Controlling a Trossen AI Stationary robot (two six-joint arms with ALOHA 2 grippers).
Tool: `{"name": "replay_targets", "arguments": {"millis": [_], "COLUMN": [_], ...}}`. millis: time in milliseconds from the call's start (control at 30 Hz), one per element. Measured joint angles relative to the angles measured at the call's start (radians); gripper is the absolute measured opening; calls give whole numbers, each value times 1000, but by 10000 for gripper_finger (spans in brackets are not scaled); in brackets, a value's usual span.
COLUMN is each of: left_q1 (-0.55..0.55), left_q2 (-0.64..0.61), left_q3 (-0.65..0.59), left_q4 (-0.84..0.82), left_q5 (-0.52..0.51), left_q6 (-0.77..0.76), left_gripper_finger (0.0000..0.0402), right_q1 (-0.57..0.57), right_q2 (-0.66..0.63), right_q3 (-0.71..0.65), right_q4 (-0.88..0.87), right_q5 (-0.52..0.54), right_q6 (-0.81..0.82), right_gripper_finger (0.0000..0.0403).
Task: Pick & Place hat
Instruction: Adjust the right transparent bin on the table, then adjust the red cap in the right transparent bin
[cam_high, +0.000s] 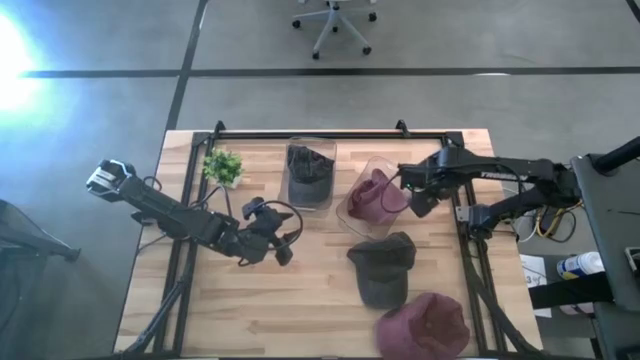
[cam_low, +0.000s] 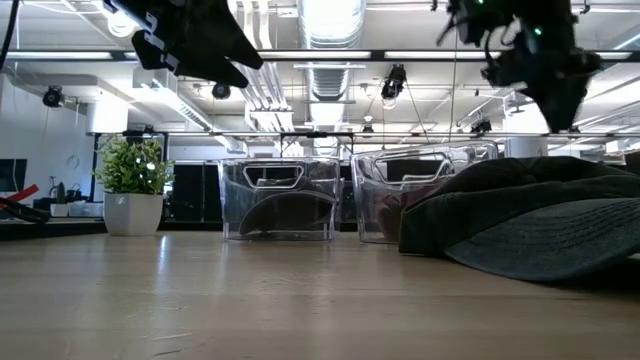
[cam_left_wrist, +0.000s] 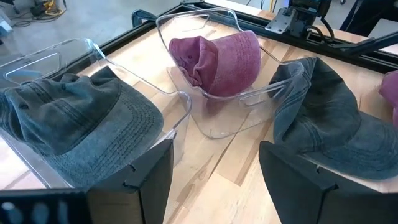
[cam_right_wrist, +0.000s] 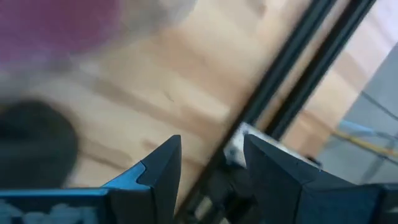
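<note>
High view: right claw (cam_high: 420, 197) at three o'clock of right bin (cam_high: 372, 197), empty, fingers parted; maroon hat (cam_high: 377, 195) sits in it, likely just delivered. Grey hat (cam_high: 383, 268) and second maroon hat (cam_high: 424, 326) wait on worktop (cam_high: 310, 300) toward five o'clock.

Low view: both arms hang high, clear of bins.

Left wrist view: left claw (cam_left_wrist: 214, 165) wide, empty, parked facing bins.

Right wrist view: fingers apart, nothing between.

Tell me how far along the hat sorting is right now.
Two look done: a grey hat sits in the left bin and a maroon hat in the right bin. Nothing is in hand; both the left gripper and right gripper are empty. Left on the table: another grey hat and another maroon hat.
</note>
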Motion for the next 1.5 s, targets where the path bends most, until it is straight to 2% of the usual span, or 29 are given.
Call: {"name": "replay_targets", "arguments": {"millis": [67,233,333,400,600,833,1000,1067,1167,1267,1333,1500], "left_q1": [3,15,22,27,31,31,31,31,31,31,31,31], "left_q2": [0,0,0,0,0,0,0,0,0,0,0,0], "left_q3": [0,0,0,0,-1,-1,-1,-1,-1,-1,-1,-2], "left_q4": [0,-1,-1,-1,-1,-1,-1,-1,-1,-1,-2,-2], "left_q5": [0,2,3,6,26,26,26,26,26,26,25,21], "left_q6": [0,1,1,1,-1,-5,-5,-6,-6,-5,-5,15], "left_gripper_finger": [231,231,231,231,231,231,231,231,231,231,231,231], "right_q1": [-16,-37,-65,-94,-185,-262,-310,-327,-349,-338,-313,-250], "right_q2": [3,31,78,118,230,334,388,388,382,372,358,324], "right_q3": [-60,-166,-183,-178,-102,74,245,314,389,404,385,304], "right_q4": [25,263,381,393,433,641,562,495,347,254,251,309], "right_q5": [-40,-149,-131,-65,129,120,166,119,-79,-253,-289,-296], "right_q6": [-29,-116,-161,-202,-342,-513,-539,-518,-440,-388,-350,-232], "right_gripper_finger": [171,171,171,171,171,171,171,171,171,171,171,171]}}
